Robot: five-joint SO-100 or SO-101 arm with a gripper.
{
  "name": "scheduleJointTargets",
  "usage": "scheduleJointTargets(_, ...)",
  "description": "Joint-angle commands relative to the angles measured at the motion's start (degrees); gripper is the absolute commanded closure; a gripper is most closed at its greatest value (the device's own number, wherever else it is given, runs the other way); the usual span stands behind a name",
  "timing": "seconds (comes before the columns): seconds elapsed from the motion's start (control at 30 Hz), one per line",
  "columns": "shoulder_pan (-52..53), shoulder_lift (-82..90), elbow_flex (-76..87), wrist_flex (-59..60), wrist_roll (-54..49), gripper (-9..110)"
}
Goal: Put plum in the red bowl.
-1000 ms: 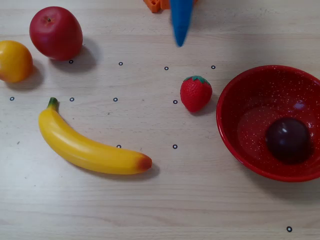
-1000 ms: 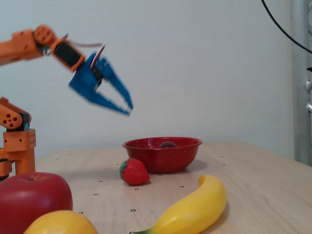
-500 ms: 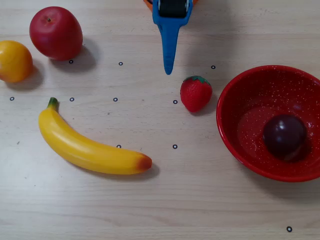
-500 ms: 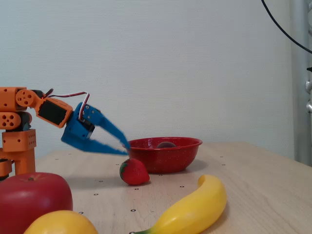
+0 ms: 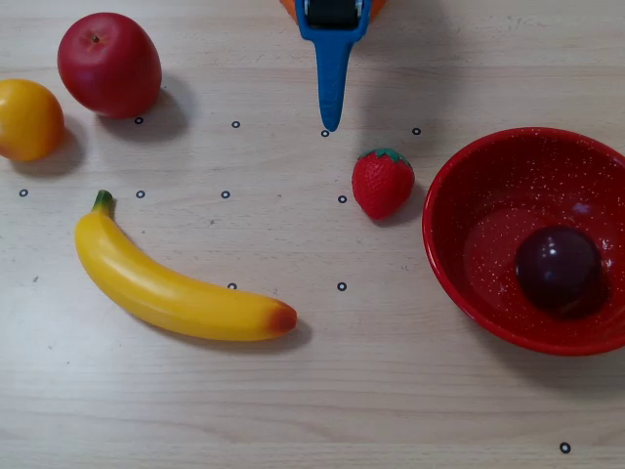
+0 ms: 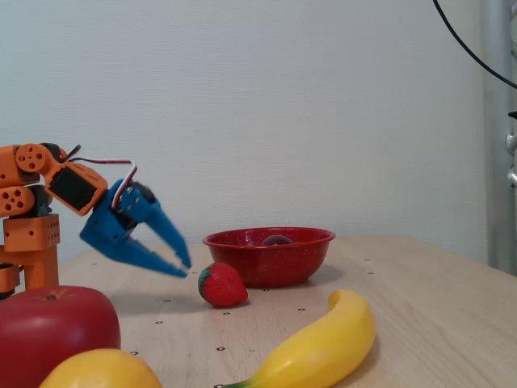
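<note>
Above the table (image 6: 420, 299), arm folded low, fingers (image 6: 182, 263) released, empty, angled downward

A plum (image 5: 558, 271) sits inside a red bowl (image 5: 459, 205), with a strawberry (image 5: 382, 183) beside it and a banana (image 5: 176, 290) nearby.

Orange arm folded low, blue gripper (image 6: 184, 265) angled downward — jaws parted, empty.

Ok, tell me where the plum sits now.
In the overhead view, the small dark purple plum lies inside the speckled red bowl at the right edge, right of the red strawberry.
</note>
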State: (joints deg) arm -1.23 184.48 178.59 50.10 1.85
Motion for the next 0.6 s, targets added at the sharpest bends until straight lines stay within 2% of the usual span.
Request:
scheduleJointTargets(0.0, -0.3, 0.7, 0.2, -0.2, -1.3, 101)
scheduleJointTargets(0.57, -0.2, 0.6, 0.2, 0.4, -2.2, 101)
